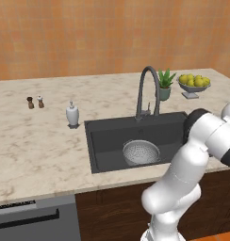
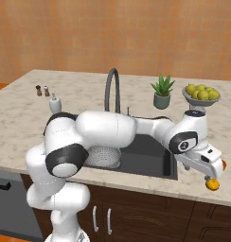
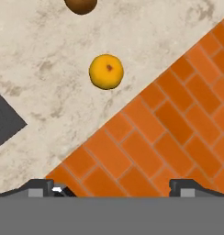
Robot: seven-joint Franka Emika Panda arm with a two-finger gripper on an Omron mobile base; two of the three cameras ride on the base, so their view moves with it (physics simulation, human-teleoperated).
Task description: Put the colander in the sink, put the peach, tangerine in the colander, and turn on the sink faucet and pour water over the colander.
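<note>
I've got the gripper (image 2: 213, 176) spread wide with nothing in it, hanging over the worktop's front edge right of the sink (image 2: 150, 156). Just under it the tangerine (image 3: 106, 71) sits on bare marble worktop (image 3: 49, 59) near that edge, a browner fruit (image 3: 81, 5) just past it. Beyond the edge is orange brick floor (image 3: 178, 114). Colander (image 1: 141, 152) is in the sink already, under the sink faucet (image 1: 148, 92).
</note>
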